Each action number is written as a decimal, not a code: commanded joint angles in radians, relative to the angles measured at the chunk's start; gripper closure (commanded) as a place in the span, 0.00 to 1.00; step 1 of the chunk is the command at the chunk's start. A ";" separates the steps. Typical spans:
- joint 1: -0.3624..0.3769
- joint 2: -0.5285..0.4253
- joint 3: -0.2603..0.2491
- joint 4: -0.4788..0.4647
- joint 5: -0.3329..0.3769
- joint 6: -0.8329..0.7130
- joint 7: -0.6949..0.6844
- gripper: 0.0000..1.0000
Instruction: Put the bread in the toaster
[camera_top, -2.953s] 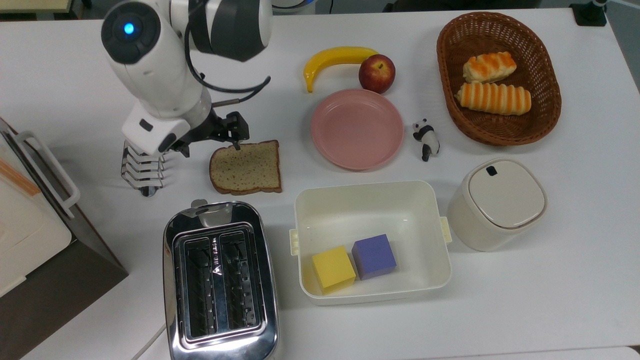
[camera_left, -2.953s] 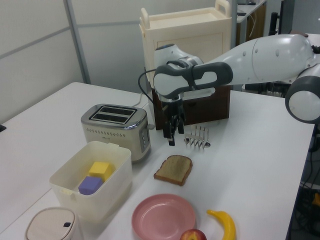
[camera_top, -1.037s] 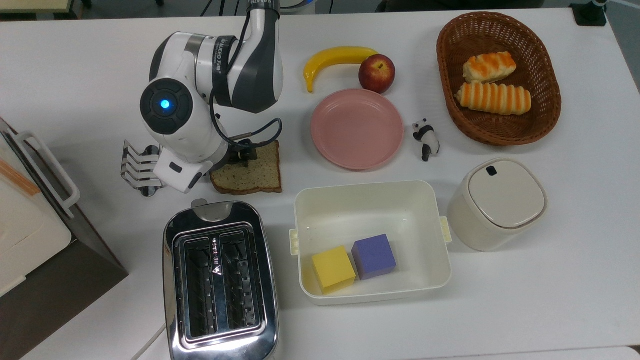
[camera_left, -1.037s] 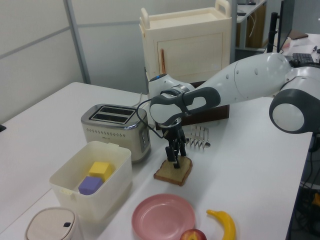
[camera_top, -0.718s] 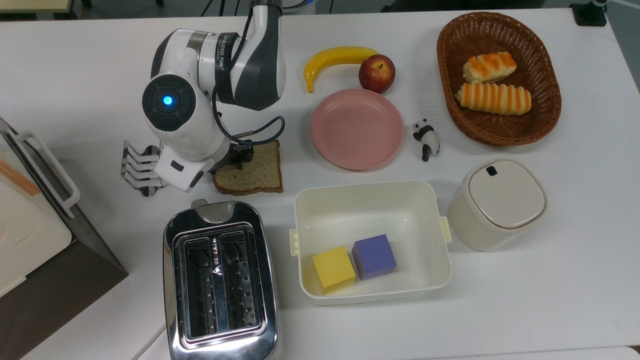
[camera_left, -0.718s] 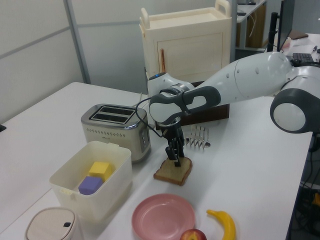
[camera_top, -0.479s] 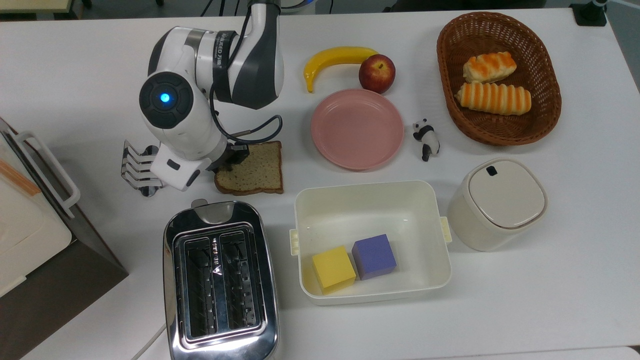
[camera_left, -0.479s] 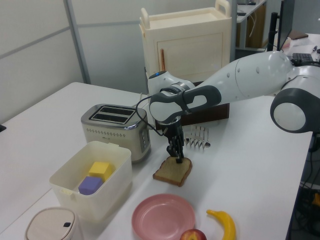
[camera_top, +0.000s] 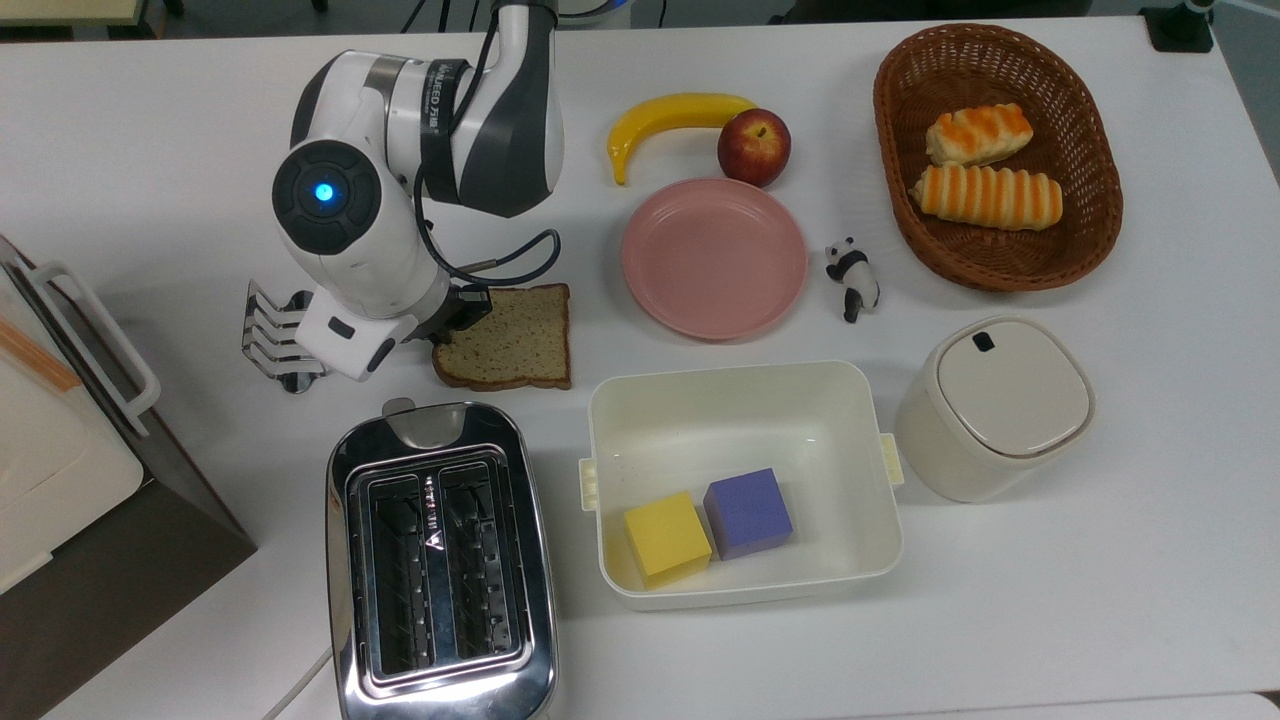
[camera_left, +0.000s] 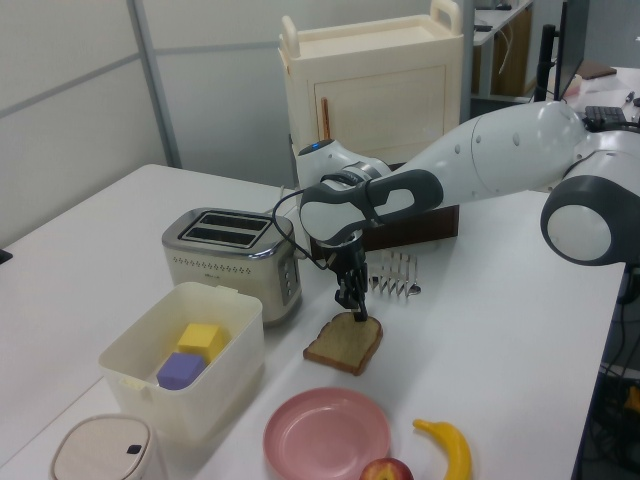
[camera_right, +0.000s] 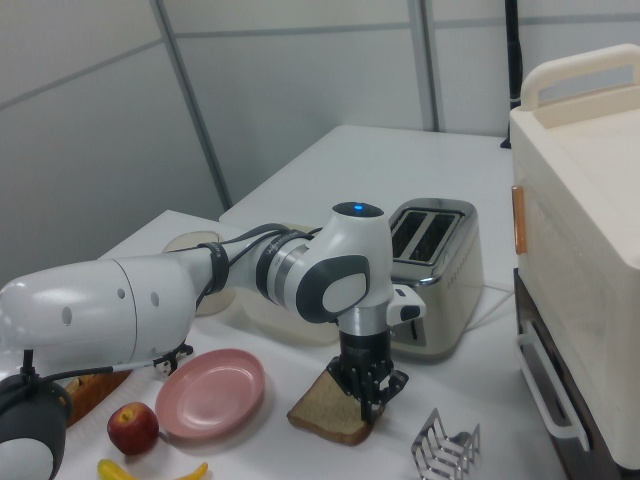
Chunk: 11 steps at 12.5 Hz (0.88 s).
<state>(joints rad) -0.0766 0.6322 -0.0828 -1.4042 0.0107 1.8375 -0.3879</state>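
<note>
We see a white counter (camera_top: 1150, 600) carrying the toaster (camera_top: 440, 565), a toast rack (camera_top: 280, 335), a cream tub (camera_top: 745, 480), a lidded canister (camera_top: 1000, 405), a pink plate (camera_top: 715, 255), a banana (camera_top: 670, 120), an apple (camera_top: 753, 146), a panda figure (camera_top: 853, 277), a wicker basket (camera_top: 1000, 255), and the bread (camera_top: 515, 340), its far edge tilted up.

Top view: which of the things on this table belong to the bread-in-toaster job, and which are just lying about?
Job: tan speckled bread slice; shiny chrome two-slot toaster; gripper at the slice's edge.

Lying about: pink round plate; yellow banana; red apple; brown wicker basket; cream tub; wire toast rack.
</note>
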 joint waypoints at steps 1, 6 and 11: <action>0.009 -0.069 -0.003 -0.027 0.005 0.022 -0.006 1.00; 0.017 -0.135 0.001 0.001 0.014 0.016 0.004 1.00; 0.020 -0.195 0.002 0.013 0.006 0.016 0.004 1.00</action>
<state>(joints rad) -0.0666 0.4915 -0.0762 -1.3646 0.0133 1.8391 -0.3871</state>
